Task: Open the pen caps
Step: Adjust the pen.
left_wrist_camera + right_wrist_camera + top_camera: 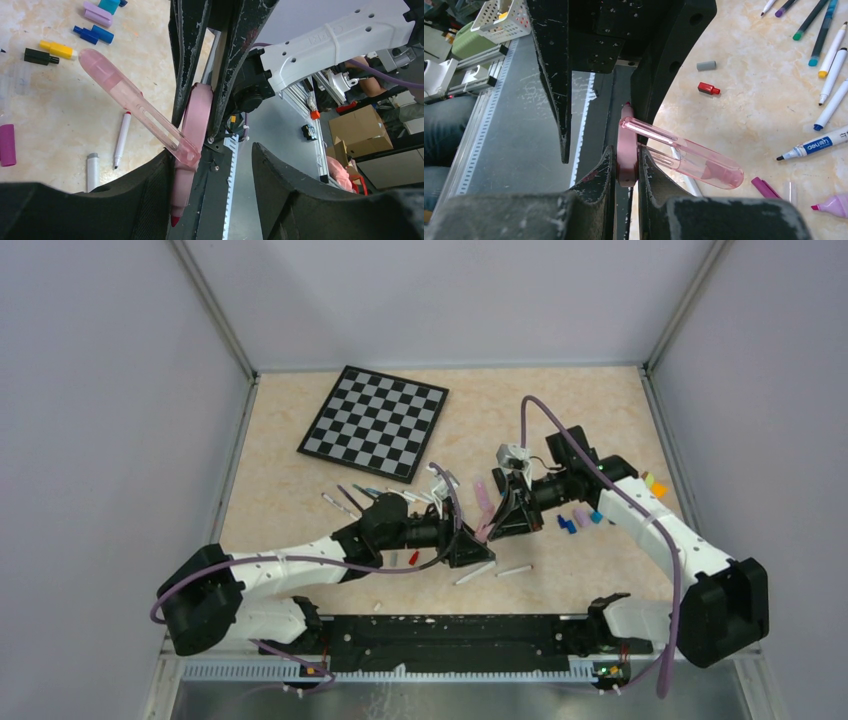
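My right gripper is shut on a pink pen and holds it above the table. The pen's red tip is bare. Its clear pink cap hangs tilted against the pen's side; it also shows in the right wrist view. My left gripper is open, jaws wide apart around the pen's tip end, and the pen lies against one finger. In the top view the two grippers meet, left and right.
Loose caps lie on the table: blue, yellow, black, purple, red, grey. Several uncapped pens lie nearby. The chessboard is at the back, a yellow-orange block at right.
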